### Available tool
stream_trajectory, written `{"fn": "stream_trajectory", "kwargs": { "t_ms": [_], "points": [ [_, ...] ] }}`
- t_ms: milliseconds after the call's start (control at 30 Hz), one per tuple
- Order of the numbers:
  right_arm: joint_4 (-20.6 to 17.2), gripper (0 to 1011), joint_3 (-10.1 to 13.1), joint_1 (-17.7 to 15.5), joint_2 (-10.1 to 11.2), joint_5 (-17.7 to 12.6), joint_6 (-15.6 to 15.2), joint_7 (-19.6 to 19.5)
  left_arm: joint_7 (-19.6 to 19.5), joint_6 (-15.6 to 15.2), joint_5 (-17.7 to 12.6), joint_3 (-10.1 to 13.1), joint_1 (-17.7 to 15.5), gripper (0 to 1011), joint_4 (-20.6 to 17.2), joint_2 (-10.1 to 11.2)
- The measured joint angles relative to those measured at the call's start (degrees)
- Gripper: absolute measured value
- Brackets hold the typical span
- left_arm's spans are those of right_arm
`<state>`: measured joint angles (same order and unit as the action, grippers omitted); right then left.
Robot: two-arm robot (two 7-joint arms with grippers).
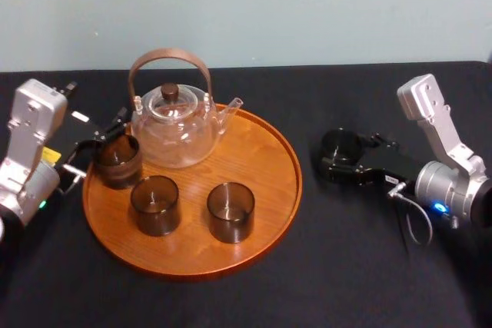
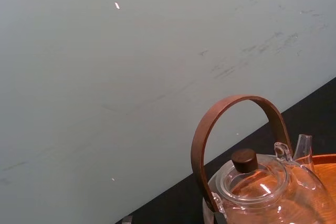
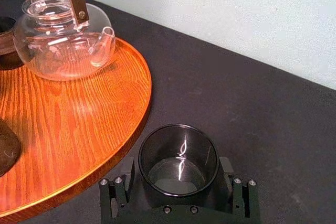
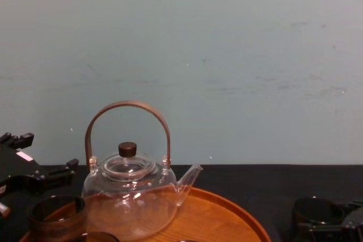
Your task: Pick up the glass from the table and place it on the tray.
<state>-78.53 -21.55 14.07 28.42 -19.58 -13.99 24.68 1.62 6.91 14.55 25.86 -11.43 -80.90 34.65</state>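
The glass [image 1: 340,146] is a dark smoked tumbler standing on the black table [image 1: 346,266], just right of the round wooden tray [image 1: 265,160]. My right gripper [image 1: 338,156] lies low on the table with its jaws open on either side of this glass. In the right wrist view the glass [image 3: 178,153] sits upright between the two black fingers [image 3: 227,174], close to the tray rim [image 3: 140,108]. The chest view catches the same glass [image 4: 315,211] at the lower right. My left gripper [image 1: 104,147] rests open at the tray's left edge, beside another dark glass [image 1: 117,160].
A clear glass teapot [image 1: 174,122] with a brown bow handle stands at the back of the tray. Two more dark glasses [image 1: 155,204] [image 1: 230,211] stand at the tray's front. The tray's back right is bare wood. A pale wall runs behind the table.
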Motion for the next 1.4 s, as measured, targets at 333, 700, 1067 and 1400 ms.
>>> {"fn": "stream_trajectory", "kwargs": {
  "t_ms": [333,700,1067,1400],
  "points": [
    [0.06,1003,-0.12,0.13,-0.01,0.28,0.00,-0.07,0.00,0.00,0.00,0.00,0.00,1001,0.00,0.00],
    [-0.02,883,-0.03,0.03,0.05,0.07,0.01,-0.09,0.00,0.00,0.00,0.00,0.00,1001,0.00,0.00],
    [-0.08,885,0.05,-0.03,0.08,-0.01,0.01,-0.08,0.00,0.00,0.00,0.00,0.00,1001,0.00,0.00],
    [-0.49,885,0.34,-0.29,0.22,-0.34,0.21,0.24,0.00,0.00,0.00,0.00,0.00,1001,0.00,0.00]
  ]
}}
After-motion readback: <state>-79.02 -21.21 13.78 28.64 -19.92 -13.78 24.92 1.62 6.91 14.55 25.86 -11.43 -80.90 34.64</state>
